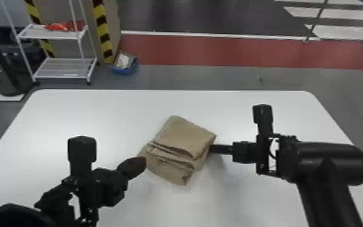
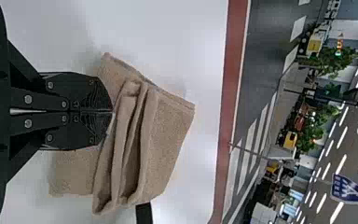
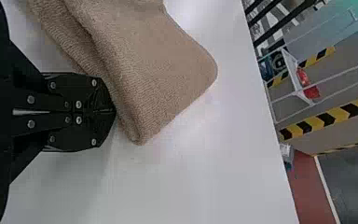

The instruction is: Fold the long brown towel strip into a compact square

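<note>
Brown towel (image 1: 184,135), folded into a thick, skewed stack, lying on the white table (image 1: 99,120) between two black grippers. Upper fold on the far side, with looser, rumpled layers toward the robot. At the towel's left edge, left gripper (image 1: 144,163), fingers together, tips over the cloth; impossible to tell whether touching. At the right edge, right gripper (image 1: 211,148), also with fingers together, tips right beside the folded side, low near the table.
</note>
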Controlling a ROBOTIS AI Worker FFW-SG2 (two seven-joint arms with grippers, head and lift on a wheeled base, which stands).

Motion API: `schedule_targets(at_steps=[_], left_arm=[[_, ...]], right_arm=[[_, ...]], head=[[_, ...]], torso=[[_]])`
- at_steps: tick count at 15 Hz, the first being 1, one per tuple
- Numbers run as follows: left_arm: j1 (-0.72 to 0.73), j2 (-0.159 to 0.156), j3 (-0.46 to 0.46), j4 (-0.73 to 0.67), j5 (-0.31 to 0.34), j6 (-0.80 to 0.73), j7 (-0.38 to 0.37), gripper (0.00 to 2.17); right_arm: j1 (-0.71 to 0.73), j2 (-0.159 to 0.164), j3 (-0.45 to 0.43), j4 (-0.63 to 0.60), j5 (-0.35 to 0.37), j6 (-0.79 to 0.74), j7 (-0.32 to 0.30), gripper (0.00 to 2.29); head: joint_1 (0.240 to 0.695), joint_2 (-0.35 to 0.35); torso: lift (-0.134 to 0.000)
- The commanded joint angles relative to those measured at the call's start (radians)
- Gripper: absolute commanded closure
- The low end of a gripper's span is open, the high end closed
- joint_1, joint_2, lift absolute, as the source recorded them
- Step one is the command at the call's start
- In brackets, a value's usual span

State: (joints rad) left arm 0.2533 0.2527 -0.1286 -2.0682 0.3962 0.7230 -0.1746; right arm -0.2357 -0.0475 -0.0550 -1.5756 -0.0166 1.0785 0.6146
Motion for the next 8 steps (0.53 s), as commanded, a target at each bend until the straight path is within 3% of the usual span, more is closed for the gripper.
schedule_targets(at_steps=[1, 3, 4, 6, 8], left_arm=[[-0.005, 0.005, 0.029, 0.034, 0.004, -0.009, -0.008, 1.80], [-0.028, 0.003, 0.030, 0.094, 0.006, -0.073, -0.014, 1.80], [-0.043, 0.003, 0.027, 0.128, 0.006, -0.107, -0.022, 1.80], [-0.108, 0.003, 0.004, 0.221, 0.007, -0.193, -0.039, 1.80], [-0.172, 0.003, -0.016, 0.323, 0.007, -0.251, -0.056, 1.80]], right_arm=[[-0.031, 0.011, -0.011, 0.046, -0.002, -0.085, 0.010, 2.22], [0.050, -0.011, -0.069, -0.034, -0.062, -0.162, 0.050, 2.22], [0.090, -0.028, -0.121, -0.080, -0.088, -0.168, 0.099, 2.17], [0.144, -0.095, -0.269, -0.129, -0.152, -0.189, 0.274, 1.87], [0.222, -0.161, -0.381, -0.207, -0.204, -0.199, 0.363, 1.43]], head=[[0.695, -0.042], [0.695, -0.026], [0.695, -0.019], [0.695, -0.032], [0.695, -0.069]], torso=[[-0.124], [-0.124], [-0.124], [-0.124], [-0.124]])
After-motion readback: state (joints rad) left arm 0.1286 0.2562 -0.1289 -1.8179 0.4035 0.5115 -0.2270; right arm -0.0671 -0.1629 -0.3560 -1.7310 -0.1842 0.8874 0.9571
